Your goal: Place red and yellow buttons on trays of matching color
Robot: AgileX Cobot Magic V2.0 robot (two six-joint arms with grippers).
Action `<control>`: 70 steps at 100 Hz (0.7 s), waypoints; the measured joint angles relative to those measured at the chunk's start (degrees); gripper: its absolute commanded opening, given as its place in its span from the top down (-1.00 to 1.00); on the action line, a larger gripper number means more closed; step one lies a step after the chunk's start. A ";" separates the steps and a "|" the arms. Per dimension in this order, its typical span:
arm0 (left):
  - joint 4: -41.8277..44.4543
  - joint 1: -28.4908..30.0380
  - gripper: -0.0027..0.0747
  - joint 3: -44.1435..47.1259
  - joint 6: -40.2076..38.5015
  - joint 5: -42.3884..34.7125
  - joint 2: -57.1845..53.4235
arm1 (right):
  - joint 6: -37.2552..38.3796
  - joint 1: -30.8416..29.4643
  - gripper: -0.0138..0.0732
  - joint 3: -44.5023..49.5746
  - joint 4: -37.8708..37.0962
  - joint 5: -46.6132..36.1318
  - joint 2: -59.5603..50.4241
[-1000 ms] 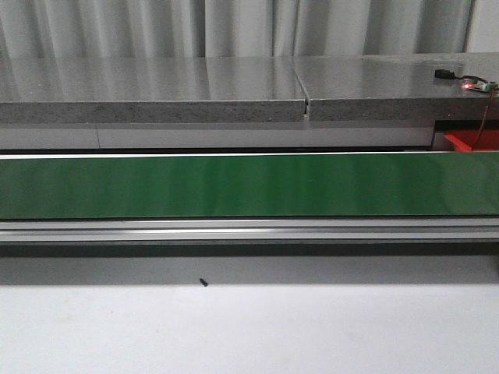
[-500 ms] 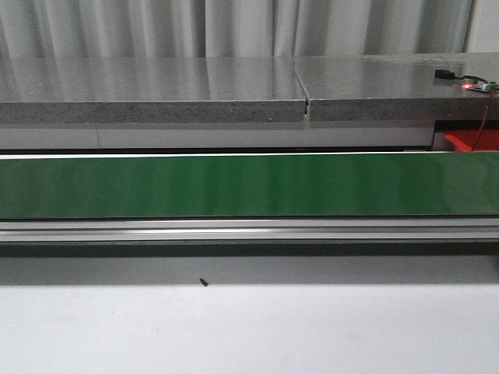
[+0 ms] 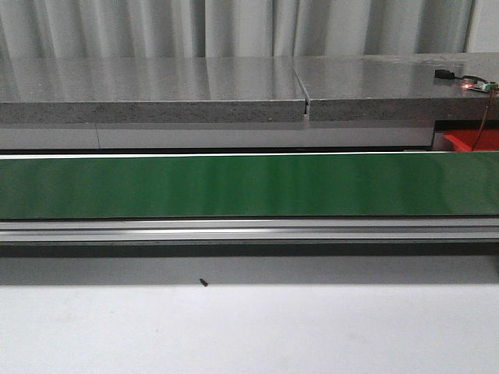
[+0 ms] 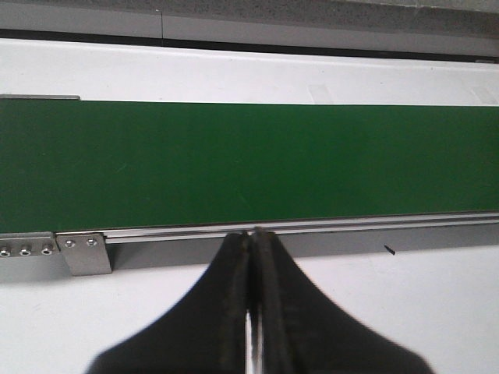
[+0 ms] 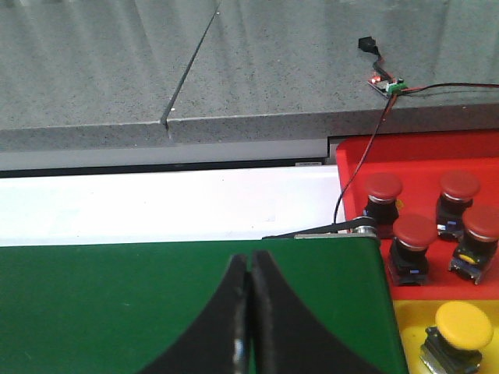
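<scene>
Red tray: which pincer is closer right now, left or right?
Right. The right pincer is shut over the green belt, with the red tray and its red buttons just beyond the belt's end. The left pincer, also shut, sees only belt; no tray in its view.

Between the earlier front views and the present one, nothing shows any visible change. No object appears, disappears, shifts or turns across the three moments, and no arm or gripper enters the front view. The two wrist views exist only for the present moment, so whether anything differs there cannot be told.
</scene>
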 measured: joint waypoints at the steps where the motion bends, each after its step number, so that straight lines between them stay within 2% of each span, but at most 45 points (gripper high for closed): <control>1: 0.00 0.00 0.98 0.00 0.00 0.00 0.00 | 0.00 0.00 0.84 0.47 0.12 -0.12 -0.19; 55: 0.00 0.00 0.98 0.00 0.00 0.00 0.00 | 0.00 0.00 0.84 12.04 0.70 -2.95 -13.32; 70: 0.00 0.00 0.98 0.00 0.00 0.00 0.00 | 3.59 -1.29 0.84 14.34 -5.56 -3.04 -17.72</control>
